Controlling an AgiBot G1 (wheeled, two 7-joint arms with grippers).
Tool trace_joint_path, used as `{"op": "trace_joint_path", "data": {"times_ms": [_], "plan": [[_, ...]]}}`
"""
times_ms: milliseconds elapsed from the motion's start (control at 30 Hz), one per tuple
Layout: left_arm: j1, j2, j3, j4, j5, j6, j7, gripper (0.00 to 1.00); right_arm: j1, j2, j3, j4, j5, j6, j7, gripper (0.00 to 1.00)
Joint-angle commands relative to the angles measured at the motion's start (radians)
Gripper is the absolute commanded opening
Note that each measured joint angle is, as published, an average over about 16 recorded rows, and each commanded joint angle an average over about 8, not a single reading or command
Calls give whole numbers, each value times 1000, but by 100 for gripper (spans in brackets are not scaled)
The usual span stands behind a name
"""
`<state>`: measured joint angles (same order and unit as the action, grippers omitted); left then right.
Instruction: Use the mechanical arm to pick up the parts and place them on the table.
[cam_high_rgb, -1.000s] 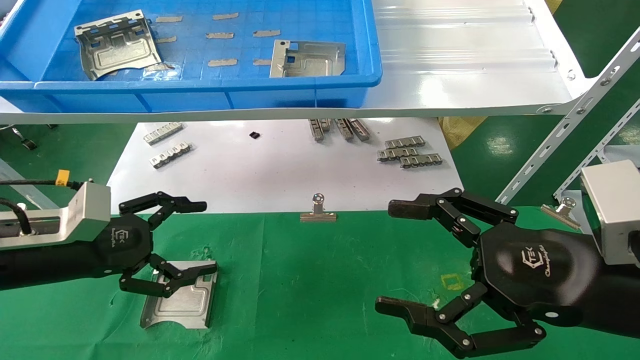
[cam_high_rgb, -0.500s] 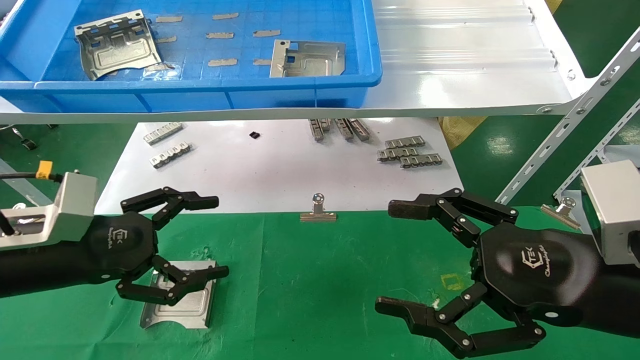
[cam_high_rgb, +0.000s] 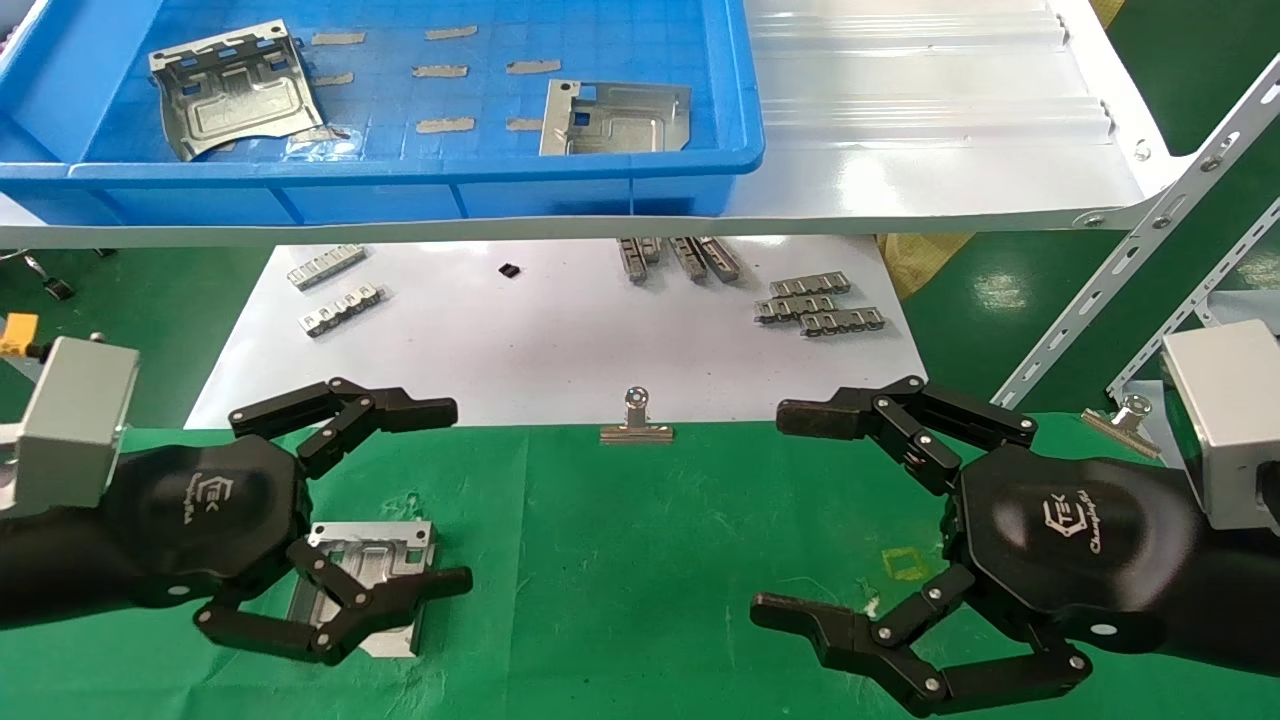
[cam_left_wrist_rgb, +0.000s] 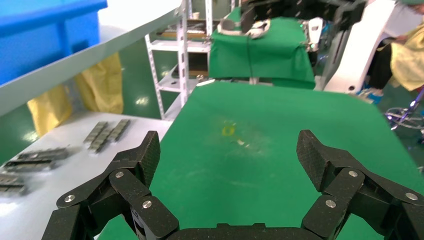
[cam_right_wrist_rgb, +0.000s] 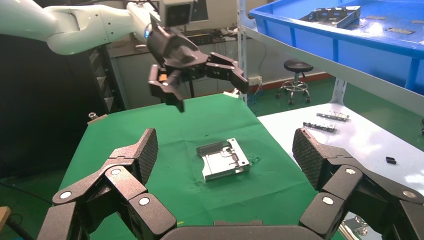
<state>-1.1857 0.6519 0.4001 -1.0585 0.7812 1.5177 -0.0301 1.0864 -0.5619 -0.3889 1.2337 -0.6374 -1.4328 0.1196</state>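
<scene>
Left hand (cam_high_rgb: 455, 495) wide open, empty, above released part (cam_high_rgb: 375, 560) on desk (cam_high_rgb: 640, 560); lift straight, avoid snagging plate; right hand (cam_high_rgb: 775, 515) open, idle.

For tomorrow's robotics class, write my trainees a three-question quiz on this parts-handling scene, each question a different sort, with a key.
1. True or false: the left tool grips the plate on the green table.
2. How many plates lie in the blue tray?
3. The binder clip sits: A) in the tray, B) at the green cloth's far edge, C) under the right tool.

Key: 1 false, it is open above the plate; 2 two; 3 B.
</scene>
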Motion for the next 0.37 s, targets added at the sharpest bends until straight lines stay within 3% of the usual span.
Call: {"op": "trace_joint_path", "data": {"times_ms": [33,367], "plan": [[18,-7,-19,-36,-8,-4,-25,100,0,0,0,0,0,0,0,100],[93,-34,-101,-190,-43,-19,-132,100,0,0,0,0,0,0,0,100]]}}
